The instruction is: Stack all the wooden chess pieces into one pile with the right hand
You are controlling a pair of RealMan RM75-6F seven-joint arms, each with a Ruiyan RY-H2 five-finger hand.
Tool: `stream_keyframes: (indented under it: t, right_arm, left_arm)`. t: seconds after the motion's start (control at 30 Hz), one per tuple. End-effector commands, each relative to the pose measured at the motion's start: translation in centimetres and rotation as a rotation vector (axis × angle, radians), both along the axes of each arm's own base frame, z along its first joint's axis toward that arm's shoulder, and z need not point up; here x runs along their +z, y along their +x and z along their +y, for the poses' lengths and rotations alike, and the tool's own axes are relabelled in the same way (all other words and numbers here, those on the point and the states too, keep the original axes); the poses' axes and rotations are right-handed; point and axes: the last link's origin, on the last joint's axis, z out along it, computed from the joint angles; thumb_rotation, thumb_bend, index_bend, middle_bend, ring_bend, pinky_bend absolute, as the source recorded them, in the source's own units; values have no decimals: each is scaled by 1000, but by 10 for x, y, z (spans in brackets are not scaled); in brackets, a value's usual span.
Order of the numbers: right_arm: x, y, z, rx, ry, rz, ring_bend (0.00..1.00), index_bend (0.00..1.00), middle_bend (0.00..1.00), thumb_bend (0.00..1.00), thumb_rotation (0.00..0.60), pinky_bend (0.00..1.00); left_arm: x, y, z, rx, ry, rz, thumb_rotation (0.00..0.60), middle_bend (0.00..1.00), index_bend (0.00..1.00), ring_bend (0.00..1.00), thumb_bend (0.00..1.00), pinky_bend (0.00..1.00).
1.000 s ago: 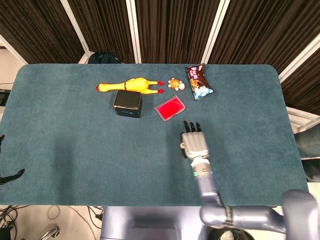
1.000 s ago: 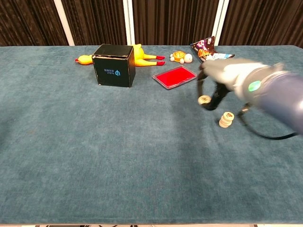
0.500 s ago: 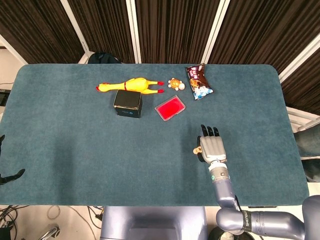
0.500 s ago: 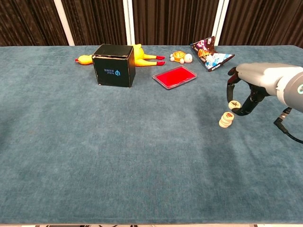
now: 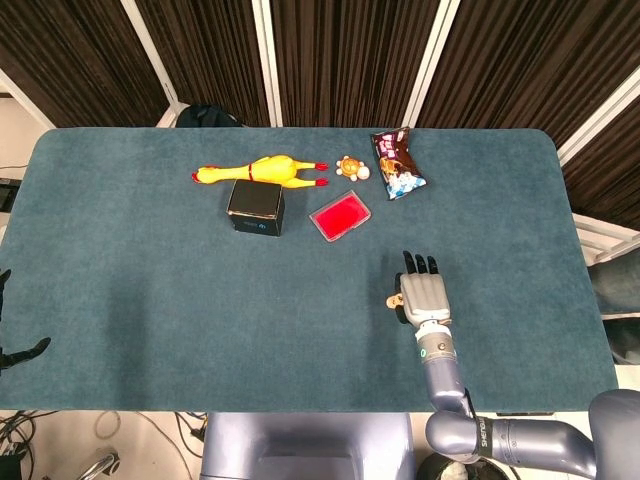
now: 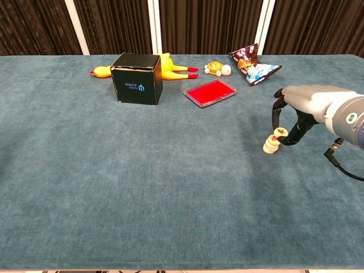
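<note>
A teal felt table (image 6: 114,187) is seen from the chest and from above. At the far left of the row of objects, a yellow rubber chicken (image 5: 262,171) lies flat behind a black box (image 6: 135,78). Next to the right, a red tray (image 6: 209,92) is seen, then a small toy turtle (image 6: 217,69), then a crumpled snack bag (image 6: 253,66) near the far edge.

Further right and nearer the robot, a short pile of wooden chess pieces (image 6: 271,144) stands on the felt. Just above and slightly right of its top, one more chess piece (image 6: 280,132) is pinched between the fingers (image 6: 276,114) of the right hand (image 6: 304,108), the remaining fingers stretched out forward, away from it. In the head view the back of the right hand (image 5: 424,295) covers the pile, and only a pale disc shows at its left edge.

Compared with a second ago, the held piece has been carried from well left of the pile to a spot almost on it, and over the last half second it has been lowered closer to the top disc. Contact cannot be confirmed. The placing step is judged nearly done; release remains. The left hand is seen only at the far left edge of the head view.
</note>
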Motion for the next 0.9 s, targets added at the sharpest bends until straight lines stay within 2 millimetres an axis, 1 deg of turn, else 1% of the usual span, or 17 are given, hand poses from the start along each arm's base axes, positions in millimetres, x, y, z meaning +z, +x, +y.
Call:
stream_keyframes:
  t: [0.03, 0.37, 0.6, 0.9]
  right_arm:
    - [-1, 1, 1, 3, 2, -1, 0, 504, 0, 418, 600, 0]
    - [-6, 3, 2, 8, 10, -6, 0, 504, 0, 418, 600, 0]
    - [-7, 5, -2, 7, 3, -4, 0, 504, 0, 418, 600, 0]
    - [-9, 6, 1, 8, 14, 0, 0, 488, 0, 418, 600, 0]
  left_arm:
    - [0, 0, 0, 1, 1, -1, 600, 10, 47, 0, 10, 154]
    - [0, 0, 0, 2, 2, -1, 600, 10, 47, 0, 10, 154]
    - [0, 0, 0, 3, 3, -10, 600, 10, 47, 0, 10, 154]
    - [1, 0, 0, 0, 3, -8, 600, 10, 47, 0, 10, 154]
